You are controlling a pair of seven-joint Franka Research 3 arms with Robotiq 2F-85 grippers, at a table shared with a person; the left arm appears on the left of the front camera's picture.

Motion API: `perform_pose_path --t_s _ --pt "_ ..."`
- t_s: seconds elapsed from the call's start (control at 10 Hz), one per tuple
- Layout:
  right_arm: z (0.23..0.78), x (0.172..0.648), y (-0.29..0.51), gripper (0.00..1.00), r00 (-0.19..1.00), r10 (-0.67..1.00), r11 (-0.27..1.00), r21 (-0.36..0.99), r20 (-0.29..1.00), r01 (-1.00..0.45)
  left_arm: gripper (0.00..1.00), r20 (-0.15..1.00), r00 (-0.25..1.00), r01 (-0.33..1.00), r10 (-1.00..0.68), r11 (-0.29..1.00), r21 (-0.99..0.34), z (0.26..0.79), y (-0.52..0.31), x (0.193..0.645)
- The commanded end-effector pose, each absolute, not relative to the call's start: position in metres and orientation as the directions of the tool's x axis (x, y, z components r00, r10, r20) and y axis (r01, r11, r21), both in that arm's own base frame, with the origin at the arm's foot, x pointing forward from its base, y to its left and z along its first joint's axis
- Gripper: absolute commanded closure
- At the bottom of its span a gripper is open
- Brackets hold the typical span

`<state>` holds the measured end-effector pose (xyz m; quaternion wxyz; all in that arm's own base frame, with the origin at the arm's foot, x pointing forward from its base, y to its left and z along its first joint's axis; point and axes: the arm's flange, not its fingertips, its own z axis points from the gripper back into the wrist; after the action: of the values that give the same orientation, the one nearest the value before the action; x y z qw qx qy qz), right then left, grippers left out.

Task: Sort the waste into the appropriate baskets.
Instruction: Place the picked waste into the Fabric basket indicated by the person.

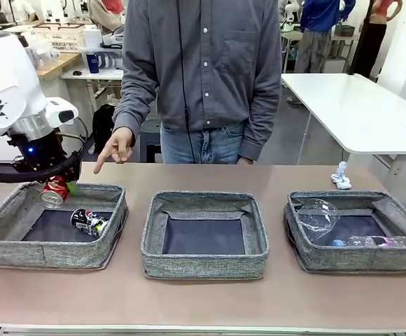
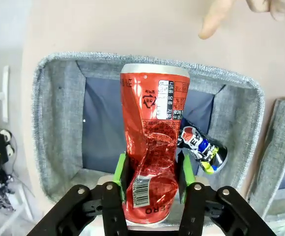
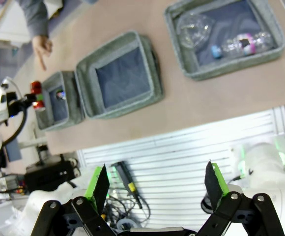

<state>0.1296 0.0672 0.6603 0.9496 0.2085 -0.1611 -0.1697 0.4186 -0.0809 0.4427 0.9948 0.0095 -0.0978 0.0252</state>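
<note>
My left gripper hangs over the far edge of the left basket, shut on a crushed red can. In the left wrist view the green pads press the dented waist of the red can, which stands upright above the left basket. A dark printed can lies inside that basket. The middle basket holds nothing. In the right basket lie crumpled clear plastic and a blue-capped bottle. A white paper wad sits on the table behind it. My right gripper is open, high above the near edge.
A person stands at the far side; one hand points a finger down just behind the left basket, close to my left gripper. The three baskets sit in a row with narrow gaps. Bare tabletop runs along the front.
</note>
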Motion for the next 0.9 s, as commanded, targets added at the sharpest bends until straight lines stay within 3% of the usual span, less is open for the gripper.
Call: perform_pose_path --t_s 0.0,0.8 --pt "0.661 0.121 0.067 0.00 0.898 -0.372 0.858 0.456 0.234 0.236 0.00 0.184 0.983 -0.032 0.024 0.999 0.042 0.441 -0.079 0.414" --pt "0.661 0.121 0.067 0.00 0.898 -0.372 0.858 0.456 0.234 0.236 0.00 0.211 0.976 -0.075 0.062 0.996 0.055 0.455 -0.072 0.412"
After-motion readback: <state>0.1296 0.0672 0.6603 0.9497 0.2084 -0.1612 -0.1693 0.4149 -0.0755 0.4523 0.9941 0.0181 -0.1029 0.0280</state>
